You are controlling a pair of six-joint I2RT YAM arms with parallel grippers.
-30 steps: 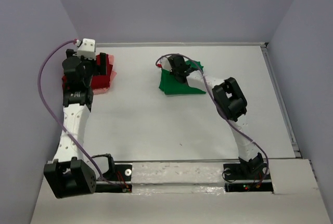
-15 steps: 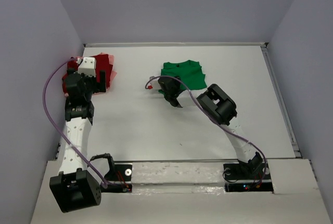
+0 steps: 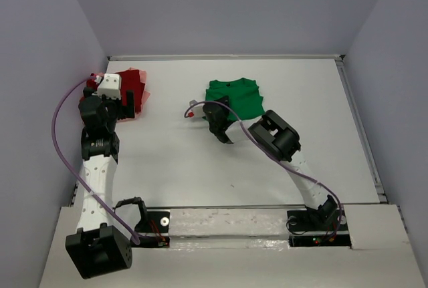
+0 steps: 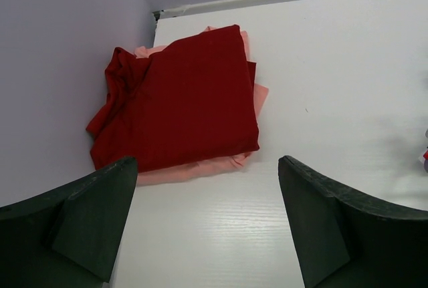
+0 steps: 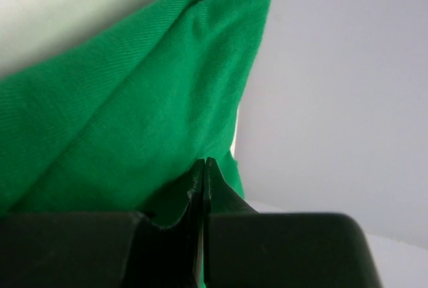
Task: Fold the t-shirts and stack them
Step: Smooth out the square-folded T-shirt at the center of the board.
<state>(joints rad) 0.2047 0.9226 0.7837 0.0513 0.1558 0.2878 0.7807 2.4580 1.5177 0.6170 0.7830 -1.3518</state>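
A dark red t-shirt [image 4: 180, 94] lies folded on a pale pink one [image 4: 200, 168] in the far left corner; the top view shows the red one [image 3: 134, 79] with a pink edge [image 3: 144, 94] poking out. My left gripper [image 4: 207, 224] hovers open just in front of this stack [image 3: 128, 106], holding nothing. A bright green t-shirt [image 3: 234, 95] lies folded at the middle back. My right gripper [image 3: 217, 119] is shut at its near-left edge. Its fingertips [image 5: 204, 168] meet right against the green cloth [image 5: 134, 121]. I see cloth pinched between them.
The left wall [image 4: 60, 67] runs close beside the stack. A raised rim [image 3: 221, 57] borders the table's far side, and another rim [image 3: 361, 127] borders the right. A purple cable [image 3: 61, 141] loops off the left arm. The right arm's elbow [image 3: 277, 134] stands near the green shirt.
My right gripper came off the top of the green shirt and moved near-left to its edge, staying shut. The left gripper backed slightly from the red stack, staying open.
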